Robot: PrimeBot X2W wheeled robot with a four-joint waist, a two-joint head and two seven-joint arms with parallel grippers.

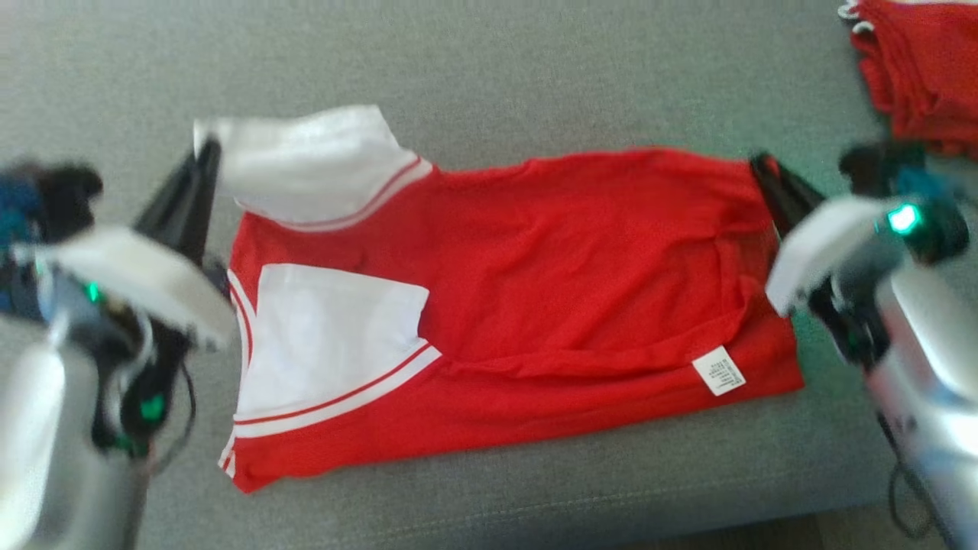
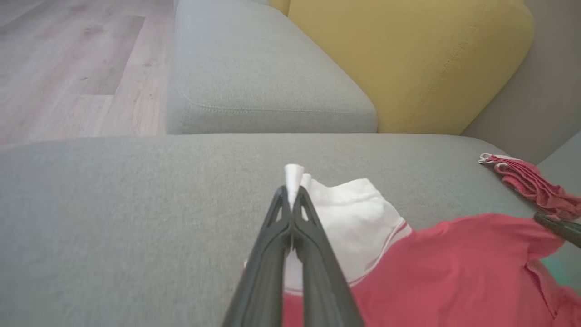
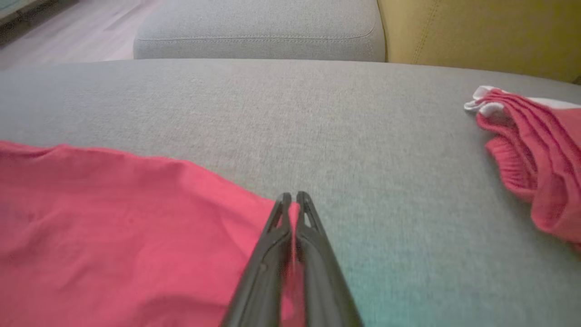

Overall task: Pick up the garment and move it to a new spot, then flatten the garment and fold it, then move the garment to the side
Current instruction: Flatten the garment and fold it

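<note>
Garment (image 1: 550, 283), a red shirt with white sleeves, lies spread across the middle of the grey seat cushion (image 1: 489, 69). The left gripper (image 2: 294, 190) is clamped on the tip of a white sleeve toward the cushion's left side, and the right gripper (image 3: 293, 197) pinches the red hem corner toward its right. A bundle of red cloth (image 1: 924, 76) sits bunched at the cushion's far right corner.

Head cam: straight down on the garment (image 1: 550, 290), probably close, blurry though. Wrist cams: low across it toward the yellow cushion (image 2: 408, 59), left at its white-sleeve end, right at the opposite end. Shared by all: red pile (image 3: 535, 145) beyond it.
</note>
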